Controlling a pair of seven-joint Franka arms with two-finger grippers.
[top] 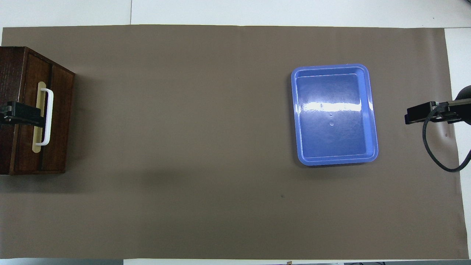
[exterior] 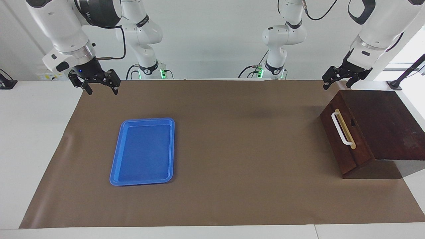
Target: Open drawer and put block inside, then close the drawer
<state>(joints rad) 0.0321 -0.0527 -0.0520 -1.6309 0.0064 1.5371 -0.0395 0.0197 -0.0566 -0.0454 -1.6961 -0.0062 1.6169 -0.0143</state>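
The drawer [exterior: 342, 142] is shut in its dark wooden box [exterior: 385, 122] at the left arm's end of the table. Its white bar handle [exterior: 341, 128] on the pale strip faces the middle of the table; the drawer also shows in the overhead view [top: 59, 117]. The yellow block shows in neither view. My left gripper [exterior: 337, 85] is open and empty, raised in the air over the box, touching nothing. My right gripper [exterior: 102, 90] is open and empty, raised over the mat's edge at the right arm's end.
A flat blue plastic tray [exterior: 143, 151] lies empty on the brown mat [exterior: 232, 149] toward the right arm's end; it also shows in the overhead view [top: 334, 114]. A black stand [exterior: 406, 74] rises beside the box, nearer to the robots.
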